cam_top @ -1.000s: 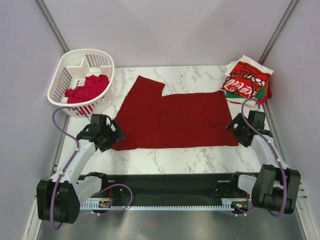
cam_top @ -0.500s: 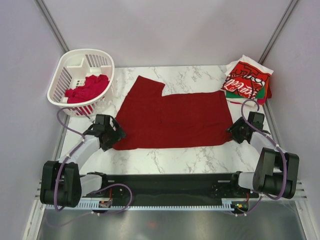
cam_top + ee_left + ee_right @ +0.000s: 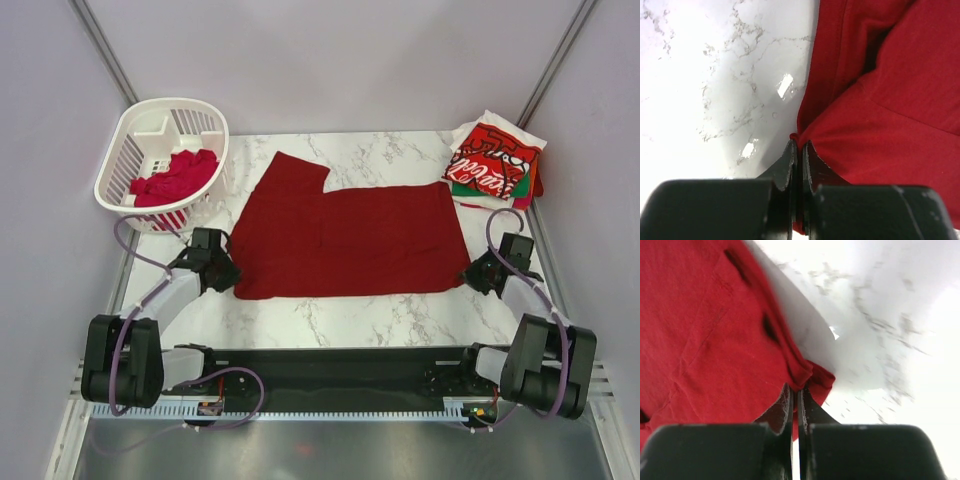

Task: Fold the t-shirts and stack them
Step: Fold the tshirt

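A plain dark red t-shirt [image 3: 345, 238] lies spread flat on the marble table [image 3: 330, 320], partly folded. My left gripper [image 3: 226, 274] is shut on its near left corner [image 3: 805, 134]; the cloth sits pinched between the jaws. My right gripper [image 3: 470, 277] is shut on the near right corner [image 3: 812, 377], which bunches up at the fingertips. Folded t-shirts [image 3: 493, 160], the top one red with white Coca-Cola script, are stacked at the far right corner. More crumpled red t-shirts [image 3: 175, 176] lie in the white basket [image 3: 143, 135].
The white slotted basket stands at the far left, overhanging the table edge. Grey walls close in the table on three sides. Bare marble shows along the near edge between the two arms.
Both grippers moved down to the shirt's near corners and went from open to shut, pinching the cloth. The near hem has shifted slightly inward at both corners.
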Tool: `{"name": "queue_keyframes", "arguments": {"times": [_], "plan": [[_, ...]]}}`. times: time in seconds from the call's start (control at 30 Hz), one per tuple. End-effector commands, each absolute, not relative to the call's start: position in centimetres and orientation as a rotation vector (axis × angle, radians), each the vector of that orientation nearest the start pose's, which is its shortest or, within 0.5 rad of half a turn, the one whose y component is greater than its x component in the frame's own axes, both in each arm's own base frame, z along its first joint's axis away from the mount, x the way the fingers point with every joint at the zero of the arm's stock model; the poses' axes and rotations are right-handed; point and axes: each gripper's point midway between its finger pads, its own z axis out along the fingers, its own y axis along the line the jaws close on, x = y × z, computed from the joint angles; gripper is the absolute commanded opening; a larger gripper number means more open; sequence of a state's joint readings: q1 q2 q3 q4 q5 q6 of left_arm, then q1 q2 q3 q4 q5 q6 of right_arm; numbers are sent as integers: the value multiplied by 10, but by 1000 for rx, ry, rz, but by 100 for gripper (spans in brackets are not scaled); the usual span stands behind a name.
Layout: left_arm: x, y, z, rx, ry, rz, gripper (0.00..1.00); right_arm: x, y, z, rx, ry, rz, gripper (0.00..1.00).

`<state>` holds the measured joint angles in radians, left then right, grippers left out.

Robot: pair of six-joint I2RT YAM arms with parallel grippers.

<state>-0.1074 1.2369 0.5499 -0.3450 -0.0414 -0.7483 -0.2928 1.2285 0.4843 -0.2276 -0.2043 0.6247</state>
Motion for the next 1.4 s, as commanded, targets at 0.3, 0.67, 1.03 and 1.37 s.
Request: {"name": "queue_keyframes", "arguments": {"times": [0.3,0.67,1.03,1.37], "plan": [[232,-61,62,-855,2426,-394,2,228,-34,59,1152,2209,330,0],[202,-76,80,-954,2364,-573,2,201,-22,77,1268,2201,341,0],[184,-85,123,-906,2338,-649,100,204,-20,95,1205,2207,359,98],[264,-69,202,-591,2204,-471,97,259,-7,135,1036,2116,560,97]]}}
